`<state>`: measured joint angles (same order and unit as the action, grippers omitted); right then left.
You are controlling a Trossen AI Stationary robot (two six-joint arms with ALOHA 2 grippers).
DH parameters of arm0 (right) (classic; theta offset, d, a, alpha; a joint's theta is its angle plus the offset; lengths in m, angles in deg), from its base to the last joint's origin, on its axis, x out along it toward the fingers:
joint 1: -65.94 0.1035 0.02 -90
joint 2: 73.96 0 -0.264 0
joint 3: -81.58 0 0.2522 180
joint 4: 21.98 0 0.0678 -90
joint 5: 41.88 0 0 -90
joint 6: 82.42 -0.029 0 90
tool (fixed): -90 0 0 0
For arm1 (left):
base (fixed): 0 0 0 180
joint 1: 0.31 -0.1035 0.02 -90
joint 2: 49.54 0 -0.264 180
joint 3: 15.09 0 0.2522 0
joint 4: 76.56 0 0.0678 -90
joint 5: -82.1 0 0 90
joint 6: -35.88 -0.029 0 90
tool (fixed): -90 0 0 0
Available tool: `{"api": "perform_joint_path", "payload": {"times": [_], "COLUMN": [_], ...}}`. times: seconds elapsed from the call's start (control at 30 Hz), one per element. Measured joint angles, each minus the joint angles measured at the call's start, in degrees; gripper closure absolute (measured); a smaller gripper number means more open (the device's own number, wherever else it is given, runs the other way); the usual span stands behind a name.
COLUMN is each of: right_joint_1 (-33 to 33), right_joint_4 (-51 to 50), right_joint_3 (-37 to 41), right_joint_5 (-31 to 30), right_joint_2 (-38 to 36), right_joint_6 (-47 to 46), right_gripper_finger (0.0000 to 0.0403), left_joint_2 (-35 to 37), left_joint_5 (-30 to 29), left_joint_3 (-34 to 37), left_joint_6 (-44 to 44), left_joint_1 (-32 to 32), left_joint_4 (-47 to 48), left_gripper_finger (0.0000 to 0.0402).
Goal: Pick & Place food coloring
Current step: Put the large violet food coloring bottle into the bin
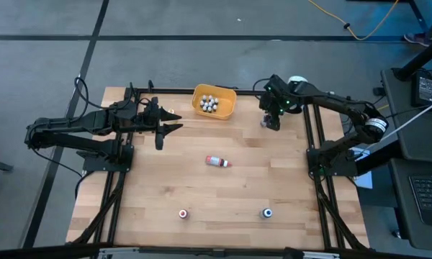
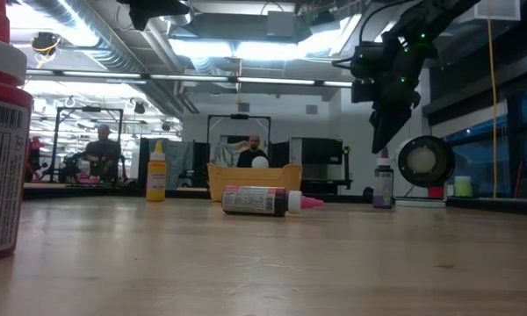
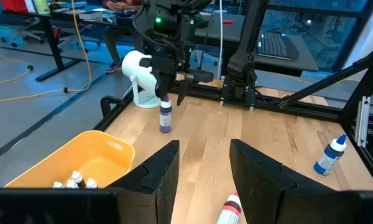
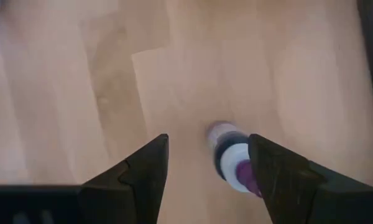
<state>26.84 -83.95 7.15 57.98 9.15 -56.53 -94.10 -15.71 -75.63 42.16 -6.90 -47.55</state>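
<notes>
One purple-topped bottle (image 3: 166, 116) stands upright directly beneath the right end effector (image 3: 172, 94) — spread wide, nothing gripped — far from the left arm.

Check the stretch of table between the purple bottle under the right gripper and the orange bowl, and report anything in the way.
Nothing visible blocks it. The purple bottle stands upright below the open right gripper, and only bare wood lies between it and the orange bowl. The fallen pink bottle lies well off that path.
</notes>
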Motion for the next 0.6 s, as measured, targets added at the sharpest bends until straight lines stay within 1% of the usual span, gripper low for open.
{"api": "perform_joint_path", "payload": {"times": [0.1, 0.37, 0.5, 0.6], "right_joint_1": [-0.1, -0.2, -3.2, -5.9], "right_joint_4": [0.9, 0.4, -0.5, -2.0], "right_joint_3": [-0.2, -4.2, -4.5, -4.5], "right_joint_5": [-1.9, -0.9, -0.8, 1.5], "right_joint_2": [0.0, -0.1, 0.1, 0.4], "right_joint_6": [0.1, 0.1, 0.1, 0.1], "right_gripper_finger": [0.0181, 0.0182, 0.0181, 0.0173], "left_joint_2": [0.0, 0.0, 0.0, 0.0], "left_joint_5": [0.0, 0.0, 0.0, 0.0], "left_joint_3": [0.0, 0.0, 0.0, 0.0], "left_joint_6": [0.0, 0.0, 0.0, 0.0], "left_joint_1": [0.0, 0.0, 0.0, 0.0], "left_joint_4": [0.0, 0.0, 0.0, 0.0], "left_gripper_finger": [0.0263, 0.0263, 0.0263, 0.0263]}}
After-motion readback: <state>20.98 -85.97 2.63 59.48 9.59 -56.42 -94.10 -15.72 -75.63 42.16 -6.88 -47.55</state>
